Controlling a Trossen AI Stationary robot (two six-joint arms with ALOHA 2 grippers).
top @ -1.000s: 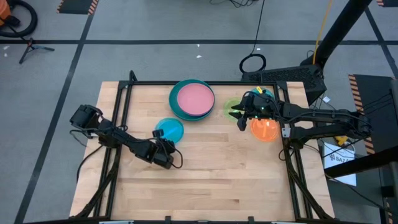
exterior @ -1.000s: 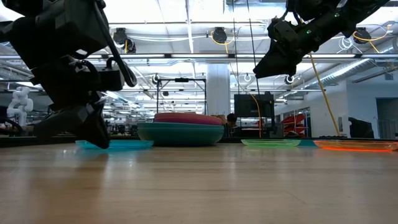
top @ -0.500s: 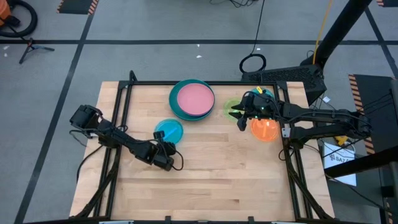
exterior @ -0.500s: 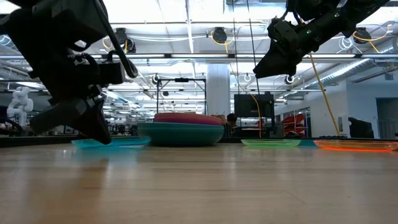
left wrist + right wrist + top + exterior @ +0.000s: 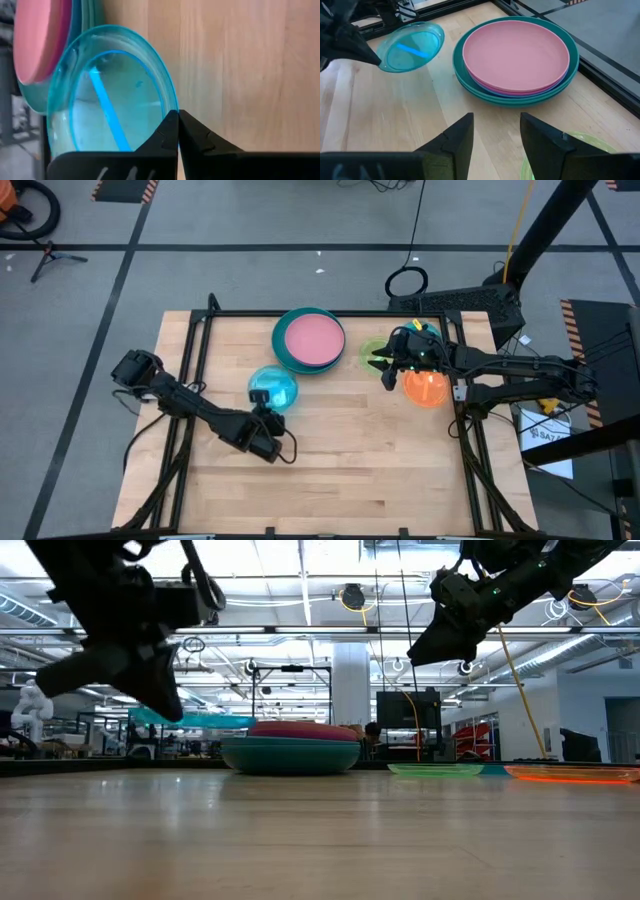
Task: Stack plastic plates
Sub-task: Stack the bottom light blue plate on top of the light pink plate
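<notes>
A small translucent cyan plate (image 5: 273, 388) hangs above the table left of centre, with my left gripper (image 5: 266, 411) shut on it; the low view shows the same plate (image 5: 195, 720) well off the wood. A stack of large plates (image 5: 310, 340), pink on top of magenta, blue and teal, rests at the far middle. To its right, a lime-green plate (image 5: 371, 352) and an orange plate (image 5: 427, 388) lie flat on the table. My right gripper (image 5: 381, 365) hovers open above those two, holding nothing. My left gripper pinches the cyan plate's rim (image 5: 171, 106) at its near edge between its two fingers. The fingers slant down from the table's near side. The plate is lifted clear of the table and stands out about level beyond the fingertips (image 5: 165, 705).
A black metal frame (image 5: 200, 330) runs along the table's left, far and right edges. Bare wood (image 5: 350, 460) fills the near half of the table. Cables and a stand lie on the floor beyond the far edge.
My left gripper has risen with the cyan plate. The plate lay flat on the table a second ago and now hangs clear of it, about level, at roughly the height of the stack's top. The right arm has kept still.
</notes>
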